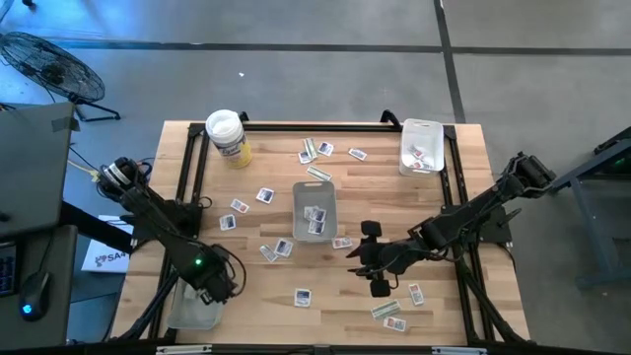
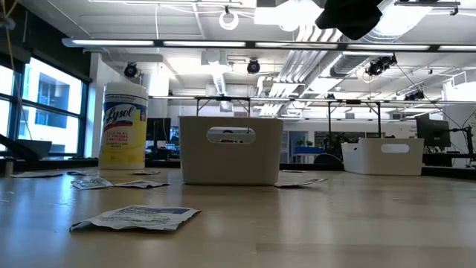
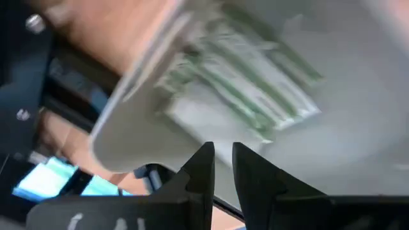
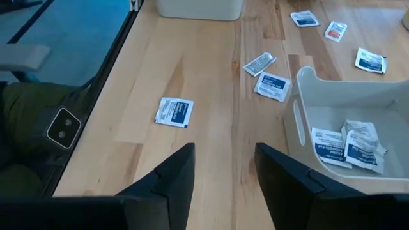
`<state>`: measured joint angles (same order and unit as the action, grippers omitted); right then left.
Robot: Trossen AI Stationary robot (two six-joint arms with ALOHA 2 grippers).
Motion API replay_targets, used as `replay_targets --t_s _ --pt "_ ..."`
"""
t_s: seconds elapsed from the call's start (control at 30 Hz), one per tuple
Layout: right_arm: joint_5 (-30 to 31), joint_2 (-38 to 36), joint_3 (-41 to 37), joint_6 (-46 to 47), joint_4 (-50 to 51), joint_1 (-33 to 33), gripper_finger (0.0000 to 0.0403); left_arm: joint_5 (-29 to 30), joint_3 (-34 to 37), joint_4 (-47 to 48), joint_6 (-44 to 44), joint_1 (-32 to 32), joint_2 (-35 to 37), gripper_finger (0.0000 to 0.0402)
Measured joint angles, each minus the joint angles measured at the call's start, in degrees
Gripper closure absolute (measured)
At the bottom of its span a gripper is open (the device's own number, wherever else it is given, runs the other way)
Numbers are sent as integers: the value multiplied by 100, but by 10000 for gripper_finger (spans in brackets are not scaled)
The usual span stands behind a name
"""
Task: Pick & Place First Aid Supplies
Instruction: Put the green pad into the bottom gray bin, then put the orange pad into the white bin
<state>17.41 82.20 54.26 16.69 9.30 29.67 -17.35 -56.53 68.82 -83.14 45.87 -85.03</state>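
Observation:
The first aid supplies lie scattered on the wooden table (image 1: pixel 394 197): squarish white packets (image 1: pixel 303 296) and green-beige strips (image 1: pixel 386 310). My left gripper (image 3: pixel 220 165) hovers at the near left over a clear tray (image 3: pixel 358 134) that holds green-beige strip packets (image 3: pixel 246 89) flat on its floor. Its fingers stand a narrow gap apart with nothing between them. My right gripper (image 4: pixel 223 167) hangs open above bare wood right of centre (image 1: pixel 363 260), between a white packet (image 4: pixel 174 112) and the middle tray (image 4: pixel 332 108), which holds several white packets (image 4: pixel 348 147).
A white-lidded tub (image 1: pixel 227 136) with a yellow label stands at the far left, and another tray (image 1: pixel 422 146) with packets at the far right. Black frame bars (image 1: pixel 197 168) run along the table's sides. One packet (image 2: pixel 137 217) lies close to the near edge.

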Motion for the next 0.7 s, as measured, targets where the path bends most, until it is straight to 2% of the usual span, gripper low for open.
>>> replay_targets --t_s 0.2,0.4,0.5,0.7 --pt "9 1 0 -11 31 0 249 671 -746 130 195 -23 8 348" --pt "14 1 -2 -6 108 0 249 2078 -1455 818 349 -28 7 348" --pt "17 1 -2 -16 129 0 249 2767 -1512 1071 405 -154 9 348" --pt "128 3 -2 -20 125 0 249 3161 -1235 1150 762 -1006 9 348"
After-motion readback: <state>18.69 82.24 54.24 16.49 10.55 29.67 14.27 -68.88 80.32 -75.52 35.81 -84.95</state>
